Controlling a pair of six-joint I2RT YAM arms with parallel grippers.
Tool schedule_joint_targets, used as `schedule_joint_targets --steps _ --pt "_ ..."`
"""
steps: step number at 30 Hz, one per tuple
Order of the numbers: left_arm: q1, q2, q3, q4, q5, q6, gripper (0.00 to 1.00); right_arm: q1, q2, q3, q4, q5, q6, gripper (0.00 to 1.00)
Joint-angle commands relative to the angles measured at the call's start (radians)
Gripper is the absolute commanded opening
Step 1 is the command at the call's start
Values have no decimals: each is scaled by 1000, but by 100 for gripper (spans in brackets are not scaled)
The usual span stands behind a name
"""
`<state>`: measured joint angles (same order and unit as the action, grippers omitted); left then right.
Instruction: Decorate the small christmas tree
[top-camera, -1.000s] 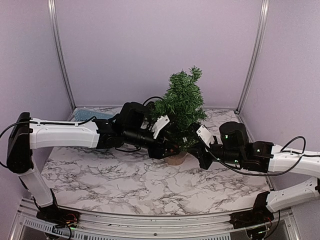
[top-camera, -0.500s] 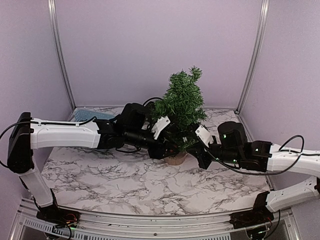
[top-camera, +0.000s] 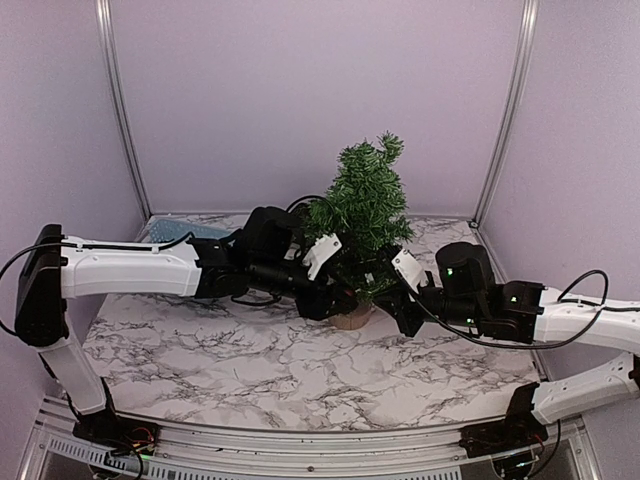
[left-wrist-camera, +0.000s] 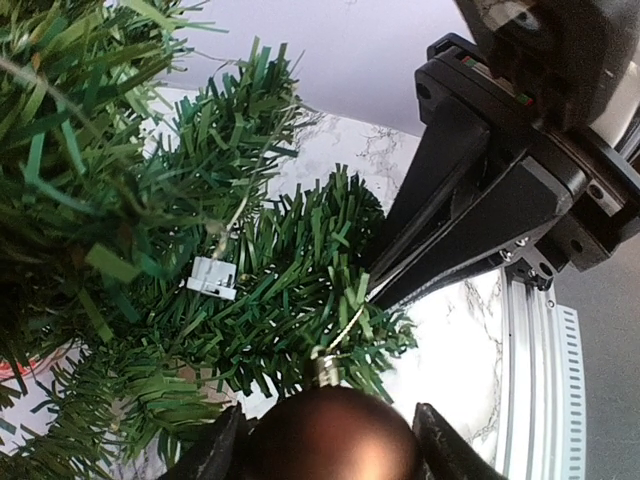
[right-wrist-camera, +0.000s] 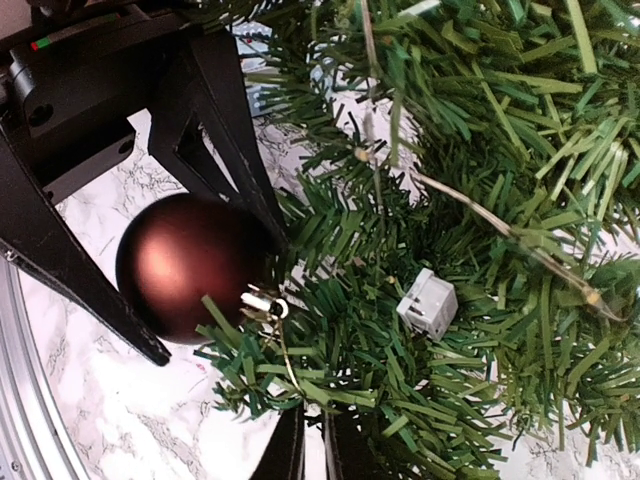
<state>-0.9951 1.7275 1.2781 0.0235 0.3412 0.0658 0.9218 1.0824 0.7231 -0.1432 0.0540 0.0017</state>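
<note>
Two grippers: tips facing, close together
Left gripper (left-wrist-camera: 335, 455): jaws partway apart, opening around brown bauble (right-wrist-camera: 190, 265)
Right gripper (right-wrist-camera: 315, 440): jaws almost together, gold loop (left-wrist-camera: 350, 320) loose between them
Small christmas tree (top-camera: 365, 205): upright between both grippers

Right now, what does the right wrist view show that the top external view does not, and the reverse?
Only the right wrist view: a brown ball in the left gripper, its gold loop, a white connector. Only the top external view: the tree's tip, its tan stump base, the whole left arm and right arm. Both: the small christmas tree and the marble table.
</note>
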Motion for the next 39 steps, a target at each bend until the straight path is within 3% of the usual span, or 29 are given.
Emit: schedule_joint_targets --steps 1,15,18,29,39 --pt "-4 -48 -17 -15 16 27 60 -8 -7 44 2 -1 17 10" --pt "-3 -189 -153 51 -18 34 84 -8 -29 34 12 -12 19 13" --pt "-2 -219 -185 82 -34 25 85 -8 -39 30 19 -12 24 9" --pt "-5 -189 -195 158 33 26 70 -8 -14 47 29 6 15 9" --pt "-34 -107 -147 162 69 43 49 -7 -3 64 44 7 11 7"
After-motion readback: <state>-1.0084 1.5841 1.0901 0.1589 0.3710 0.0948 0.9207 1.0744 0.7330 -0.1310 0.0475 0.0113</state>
